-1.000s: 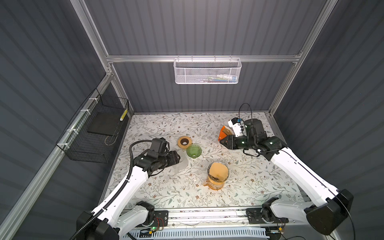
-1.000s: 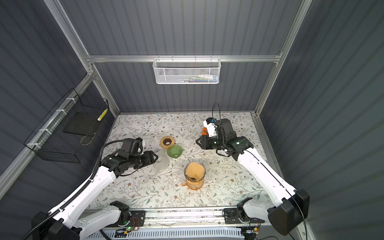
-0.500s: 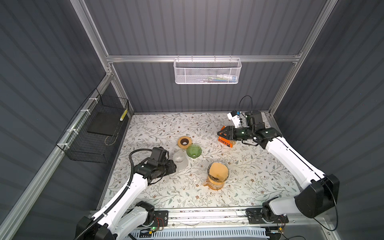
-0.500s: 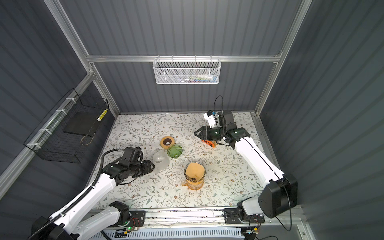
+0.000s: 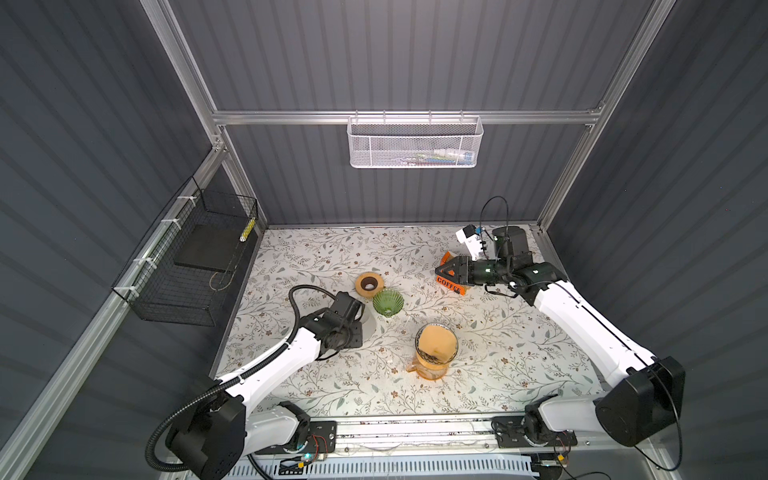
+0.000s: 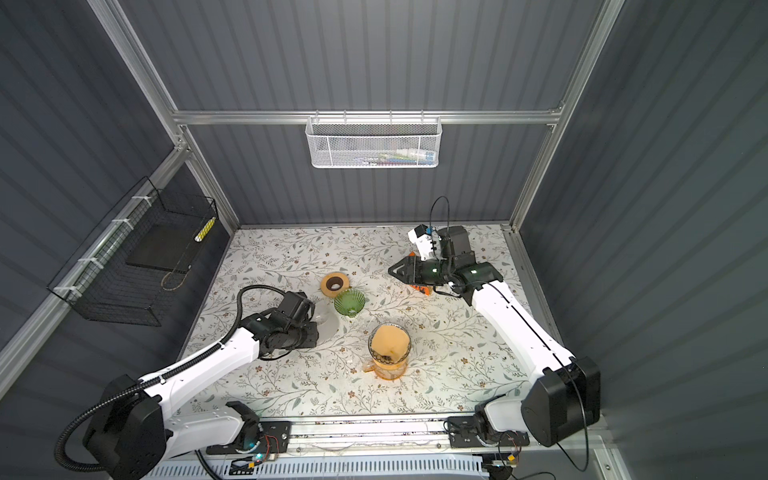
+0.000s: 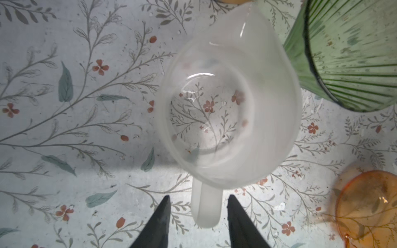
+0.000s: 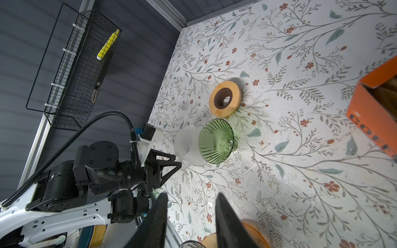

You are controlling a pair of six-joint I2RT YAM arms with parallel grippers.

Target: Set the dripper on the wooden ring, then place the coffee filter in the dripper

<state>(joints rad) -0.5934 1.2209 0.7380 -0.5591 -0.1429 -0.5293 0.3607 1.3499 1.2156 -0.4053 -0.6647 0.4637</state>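
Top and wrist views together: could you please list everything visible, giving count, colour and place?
dripper: one, green ribbed glass, table centre, beside the pitcher.
pitcher: one, frosted clear, at the left claw.
wooden ring: one, tan with dark hole, behind the dripper.
jug: one, orange glass, front centre, tan filter on top.
box: one, orange, right rear.
mesh basket: one, white, back rail.
wire basket: one, black, left wall, holding a yellow item.
table: one, floral.
left claw: black, open astride the pitcher's handle.
right claw: black, open, empty.
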